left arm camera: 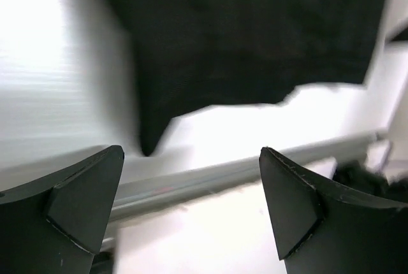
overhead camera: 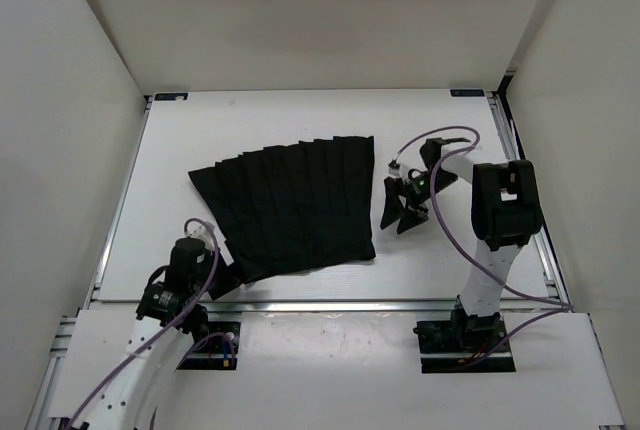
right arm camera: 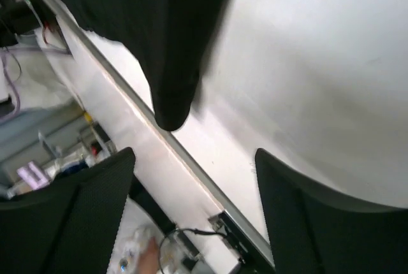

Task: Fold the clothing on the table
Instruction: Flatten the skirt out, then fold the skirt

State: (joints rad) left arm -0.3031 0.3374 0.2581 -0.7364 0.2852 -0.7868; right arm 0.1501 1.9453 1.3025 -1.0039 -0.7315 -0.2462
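The clothing (overhead camera: 290,210), black and pleated in a fan shape, lies flat in the middle of the white table (overhead camera: 180,130). My left gripper (overhead camera: 228,285) is open just off the garment's near left corner, holding nothing. In the left wrist view the clothing (left arm camera: 242,38) hangs above the spread fingertips (left arm camera: 95,185), with bare table between them. My right gripper (overhead camera: 395,223) is open beside the garment's right edge, apart from it. In the right wrist view a corner of the clothing (right arm camera: 169,64) lies ahead of the open, empty gripper (right arm camera: 194,204).
An aluminium rail (overhead camera: 330,304) runs along the table's near edge, and shows as the rail (left arm camera: 242,169) and the rail (right arm camera: 191,165) in the wrist views. White walls (overhead camera: 70,110) enclose the table. Purple cables (overhead camera: 450,225) loop off the right arm. Cables and clutter (right arm camera: 159,248) lie beyond the near rail.
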